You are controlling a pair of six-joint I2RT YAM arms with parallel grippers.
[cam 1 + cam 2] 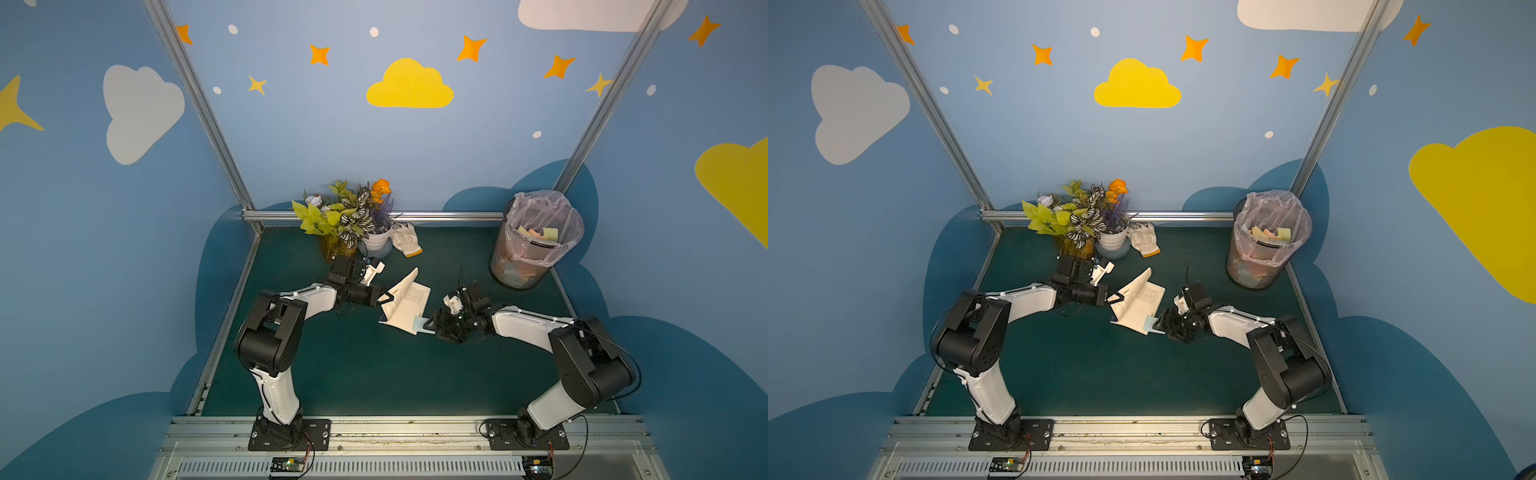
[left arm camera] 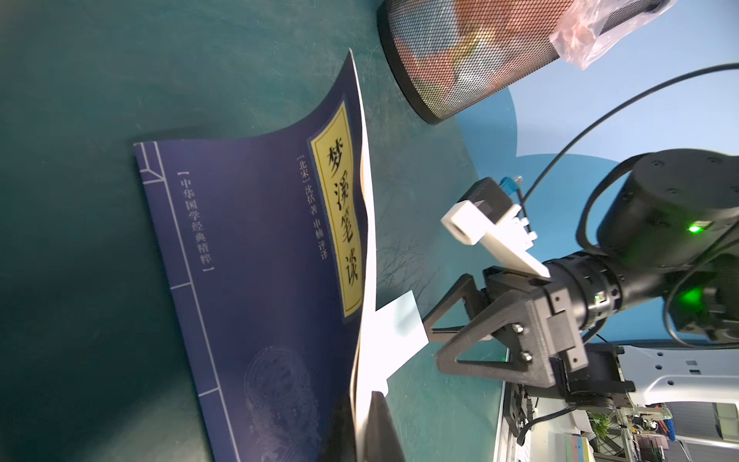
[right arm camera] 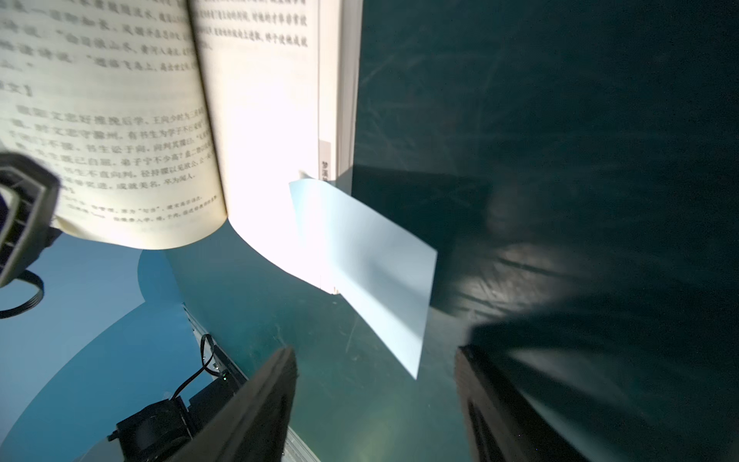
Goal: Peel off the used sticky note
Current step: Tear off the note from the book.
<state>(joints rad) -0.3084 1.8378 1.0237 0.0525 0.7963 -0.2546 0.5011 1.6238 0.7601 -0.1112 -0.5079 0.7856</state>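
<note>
Book: dark-blue-covered paperback book [image 1: 409, 301] [image 1: 1140, 303] lies open mid-table on dark-green table mat [image 1: 353, 365]. Back half is flat on mat; front cover [image 2: 248, 260] + a few pgs stand lifted and curved.
L arm: left gripper [image 1: 386, 297] is clamped tight on outer edge of the lifted cover + pgs, holding them up off the flat half.
Note: pale-blue paper sticky note [image 1: 419, 324] [image 1: 1149, 323] [image 2: 404, 320] [image 3: 372, 272] is stuck by one end to the flat pg on the right arm's side, near the corner closest to the robot. The rest juts past the pg edge over the mat, tilted up a bit, not lying flat.
R arm: right gripper [image 1: 430, 326] [image 2: 434, 340] [image 3: 376, 354] sits low over the mat, aimed at the note, jaws well apart. In the right wrist view the note's free corner sits btwn the jaws, unpinched; no contact visible.
Bin: black mesh wastebasket w/ clear plastic liner [image 1: 511, 270] stands at far right of the mat, well apart from the book; coloured paper scraps inside.
Back edge: potted fake plants [image 1: 349, 220] w/ white fabric glove [image 1: 405, 239] just beside them, behind the L arm.
</note>
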